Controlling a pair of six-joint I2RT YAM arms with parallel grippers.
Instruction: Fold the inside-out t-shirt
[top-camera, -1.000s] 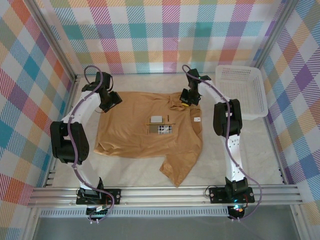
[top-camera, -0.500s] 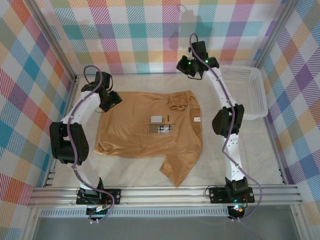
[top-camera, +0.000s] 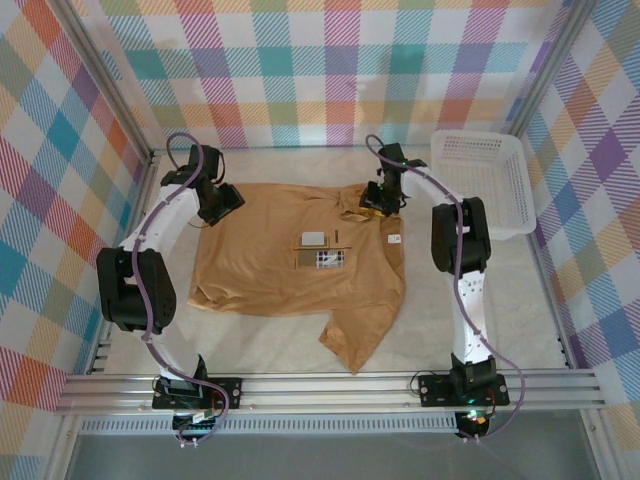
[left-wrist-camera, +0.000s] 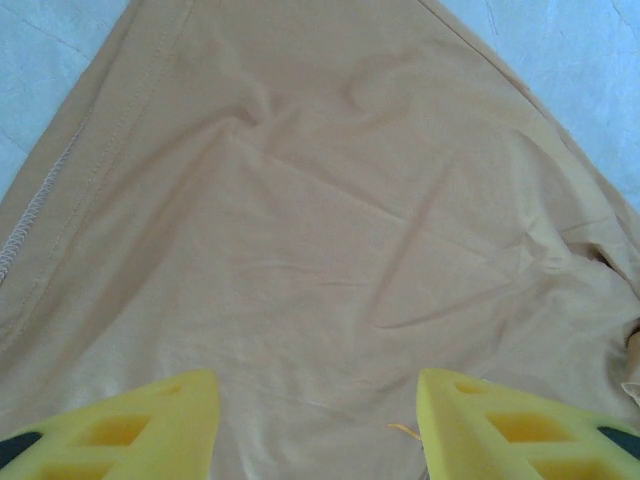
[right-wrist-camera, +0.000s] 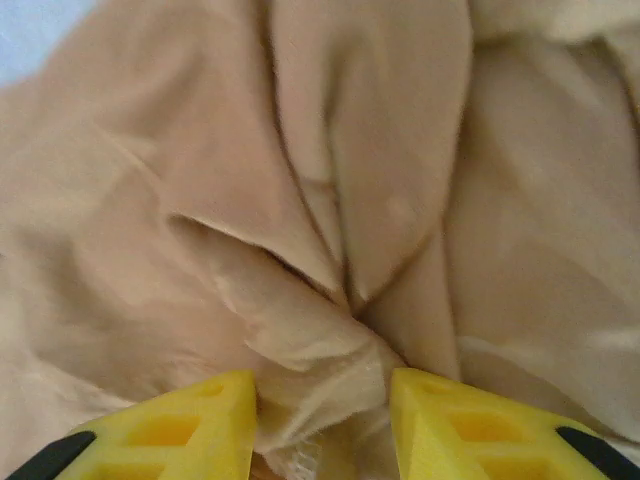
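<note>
The right gripper (right-wrist-camera: 322, 400) is seen with its yellow fingers partly parted, and a crumpled fold of the inside-out t-shirt (top-camera: 270, 255) lies loosely between them. The left gripper (left-wrist-camera: 315, 400) is held half open over flat fabric, and nothing is gripped. In the top view the shirt is spread at mid-frame, with a white basket (top-camera: 520, 195) at the upper right.

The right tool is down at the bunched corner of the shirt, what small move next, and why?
Probably close the right tool: its jaws stand apart with a crumpled ridge of the t-shirt between them, so a pinch should catch that corner for lifting.
</note>
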